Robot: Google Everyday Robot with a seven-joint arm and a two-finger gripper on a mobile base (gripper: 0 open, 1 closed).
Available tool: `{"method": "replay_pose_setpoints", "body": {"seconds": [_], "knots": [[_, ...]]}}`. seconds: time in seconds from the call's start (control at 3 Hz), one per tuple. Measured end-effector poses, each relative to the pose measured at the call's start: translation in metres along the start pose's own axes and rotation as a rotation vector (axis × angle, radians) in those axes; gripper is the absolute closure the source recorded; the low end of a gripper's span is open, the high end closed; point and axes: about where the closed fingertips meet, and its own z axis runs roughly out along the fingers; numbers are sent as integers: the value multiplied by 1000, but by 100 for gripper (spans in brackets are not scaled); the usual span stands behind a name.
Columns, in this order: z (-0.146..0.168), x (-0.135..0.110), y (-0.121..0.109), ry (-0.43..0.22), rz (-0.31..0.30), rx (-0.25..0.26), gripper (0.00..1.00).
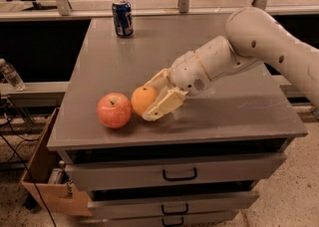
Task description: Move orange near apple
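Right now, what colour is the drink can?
The can is blue, in the camera view; the gripper is releasing the orange beside the apple.

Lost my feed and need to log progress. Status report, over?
Gripper low at table front, fingers opening around orange. Orange right beside apple, contact unclear. Nothing between them; soda can far back.

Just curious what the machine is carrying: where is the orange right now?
In the camera view, the orange is on the table by the opening tool, near the front edge, close beside the apple.
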Motion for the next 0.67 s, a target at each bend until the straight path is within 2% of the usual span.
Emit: {"method": "replay_pose_setpoints", "body": {"seconds": [0.33,0.67], "knots": [[2,-2,2,-2,-2,-2,0],[2,-3,3,-2,-2,0,0]]}}
